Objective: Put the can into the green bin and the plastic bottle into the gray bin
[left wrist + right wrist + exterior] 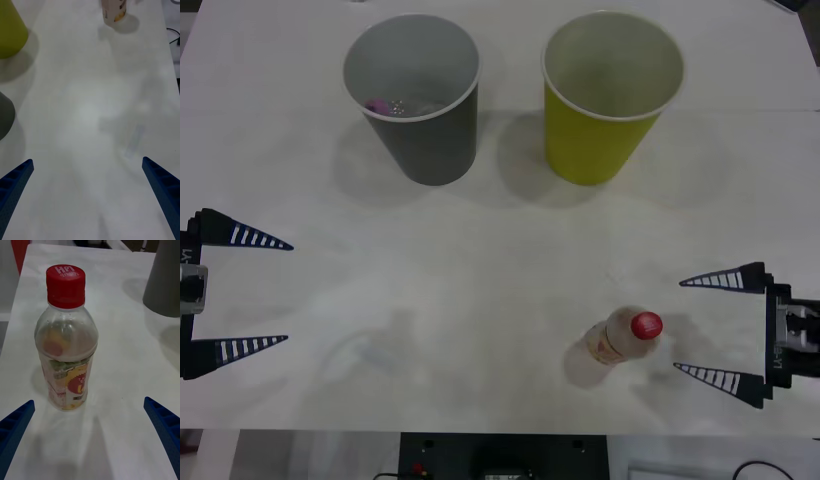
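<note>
Blue right gripper (pixel 720 327) jaws spread, facing upright plastic bottle (pixel 620 337)

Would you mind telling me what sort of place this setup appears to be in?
Probably a robotics lab test bench: a plain white table holding just a gray bin, a green bin and one plastic bottle, with cables by its near edge.

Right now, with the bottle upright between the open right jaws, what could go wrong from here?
1. The plastic bottle is tall, narrow and looks nearly empty; an off-centre close by the right gripper could tip it.
2. The gray bin stands across the table beyond the green bin, so a low carry might clip the green one.
3. The gray bin already holds a pink-capped item, so the bottle may not settle fully inside.
</note>
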`<action>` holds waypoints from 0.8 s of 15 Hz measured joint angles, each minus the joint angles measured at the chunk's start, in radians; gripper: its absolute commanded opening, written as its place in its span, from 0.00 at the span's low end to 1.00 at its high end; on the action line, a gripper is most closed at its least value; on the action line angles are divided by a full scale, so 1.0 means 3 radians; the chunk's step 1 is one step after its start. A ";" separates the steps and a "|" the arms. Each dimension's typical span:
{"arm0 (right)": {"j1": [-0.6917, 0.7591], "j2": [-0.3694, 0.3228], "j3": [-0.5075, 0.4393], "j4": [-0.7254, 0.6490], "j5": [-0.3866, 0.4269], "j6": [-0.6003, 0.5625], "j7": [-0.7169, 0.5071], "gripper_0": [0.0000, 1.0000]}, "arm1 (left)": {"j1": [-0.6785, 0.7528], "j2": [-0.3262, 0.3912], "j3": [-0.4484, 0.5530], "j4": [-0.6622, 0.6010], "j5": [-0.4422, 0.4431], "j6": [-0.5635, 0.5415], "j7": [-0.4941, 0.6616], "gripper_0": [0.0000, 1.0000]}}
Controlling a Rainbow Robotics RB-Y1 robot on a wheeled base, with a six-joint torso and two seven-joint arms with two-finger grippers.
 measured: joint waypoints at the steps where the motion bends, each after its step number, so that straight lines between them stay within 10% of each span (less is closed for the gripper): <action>1: -0.0026 0.0068 0.0006 0.0069 0.0000 -0.0019 0.0032 1.00 | 0.0000 0.0000 0.0000 0.0000 0.0000 0.0000 0.0000 1.00; 12: -0.0376 0.0713 0.0031 0.0872 -0.0001 -0.0478 0.0583 1.00 | 0.0000 0.0000 0.0000 0.0000 0.0000 0.0000 0.0000 1.00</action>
